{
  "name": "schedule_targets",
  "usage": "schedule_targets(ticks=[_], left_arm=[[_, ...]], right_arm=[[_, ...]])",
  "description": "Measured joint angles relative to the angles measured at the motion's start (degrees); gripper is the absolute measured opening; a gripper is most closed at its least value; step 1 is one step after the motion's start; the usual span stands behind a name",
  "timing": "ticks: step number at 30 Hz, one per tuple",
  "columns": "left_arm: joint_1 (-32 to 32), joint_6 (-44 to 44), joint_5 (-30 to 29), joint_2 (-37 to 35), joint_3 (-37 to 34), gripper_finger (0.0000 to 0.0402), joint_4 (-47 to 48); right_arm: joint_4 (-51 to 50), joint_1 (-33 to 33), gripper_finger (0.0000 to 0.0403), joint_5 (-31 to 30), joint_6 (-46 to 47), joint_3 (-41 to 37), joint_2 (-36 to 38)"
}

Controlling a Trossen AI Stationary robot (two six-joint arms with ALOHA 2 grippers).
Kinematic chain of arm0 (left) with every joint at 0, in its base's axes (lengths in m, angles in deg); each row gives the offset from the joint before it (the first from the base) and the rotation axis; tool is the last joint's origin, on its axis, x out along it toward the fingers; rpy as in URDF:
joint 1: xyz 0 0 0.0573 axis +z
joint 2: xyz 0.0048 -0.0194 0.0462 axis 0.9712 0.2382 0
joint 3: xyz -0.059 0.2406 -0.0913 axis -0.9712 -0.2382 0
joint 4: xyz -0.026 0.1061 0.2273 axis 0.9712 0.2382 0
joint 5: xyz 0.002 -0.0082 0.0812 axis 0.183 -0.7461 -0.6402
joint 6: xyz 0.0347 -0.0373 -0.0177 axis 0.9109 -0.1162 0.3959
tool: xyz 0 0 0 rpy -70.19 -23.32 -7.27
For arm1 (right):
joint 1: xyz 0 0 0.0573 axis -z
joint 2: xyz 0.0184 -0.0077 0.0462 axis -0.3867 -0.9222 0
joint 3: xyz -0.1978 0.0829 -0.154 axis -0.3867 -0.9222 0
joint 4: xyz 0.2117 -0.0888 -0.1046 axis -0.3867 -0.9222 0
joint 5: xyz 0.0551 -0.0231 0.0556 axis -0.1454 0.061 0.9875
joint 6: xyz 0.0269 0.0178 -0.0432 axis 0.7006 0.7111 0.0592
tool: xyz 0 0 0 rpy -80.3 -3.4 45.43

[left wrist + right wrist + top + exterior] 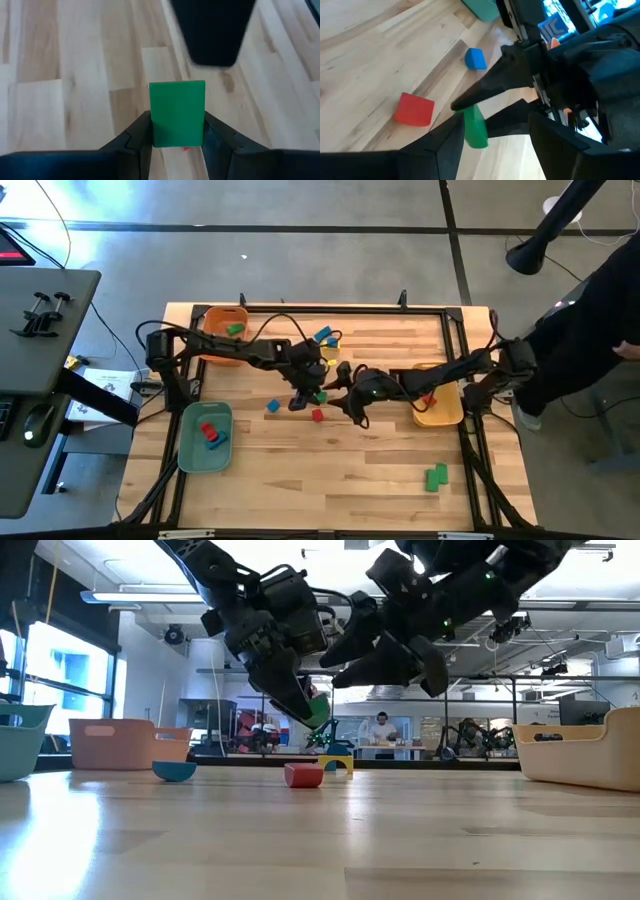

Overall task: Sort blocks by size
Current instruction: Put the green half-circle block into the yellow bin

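Holding a green block [177, 113] clamped in our left gripper [306, 394] above mid-table, we judge sorting partly done. Our right gripper [350, 402] hangs beside it, fingers apart and empty. Some blocks already sit in the teal tray [192, 448] and orange tray [215, 345]; others, including a red block [318, 415], lie loose.
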Motion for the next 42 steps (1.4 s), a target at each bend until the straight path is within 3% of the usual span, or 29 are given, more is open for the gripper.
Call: schedule_targets(ticks=[5, 19, 23, 31, 34, 37, 42], left_arm=[[-0.81, 0.0, -0.02, 0.0, 0.0, 0.0111, -0.1], [-0.72, -0.01, -0.04, -0.02, 0.0, 0.0111, -0.34], [-0.72, -0.14, -0.04, -0.03, 0.0, 0.0111, -0.36], [-0.61, -0.41, -0.44, -0.04, 0.0, 0.0121, -0.42], [-0.63, -0.83, -0.55, -0.04, 0.0, 0.0127, -0.47], [-0.52, -2.34, -0.61, -0.04, 0.0, 0.0135, -0.53], [1.4, -5.72, -0.22, -0.04, 0.04, 0.016, -1.24]], right_arm=[[-0.41, 0.36, 0.0215, 4.26, -2.0, 0.5, -2.07], [7.15, 0.41, 0.0212, 2.39, -9.27, 0.51, -8.68], [7.04, 0.41, 0.0184, 2.64, -8.71, 0.51, -8.68], [6.84, 1.34, 0.0083, 1.9, -7.28, 0.5, -8.68], [6.2, 1.57, 0.0079, 2.03, -6.77, 0.5, -8.66], [6.06, 1.58, 0.0079, 1.84, -3.09, 0.5, -8.64], [2.83, 0.3, 0.0078, -2.49, 12.44, 0.5, -6.8]])
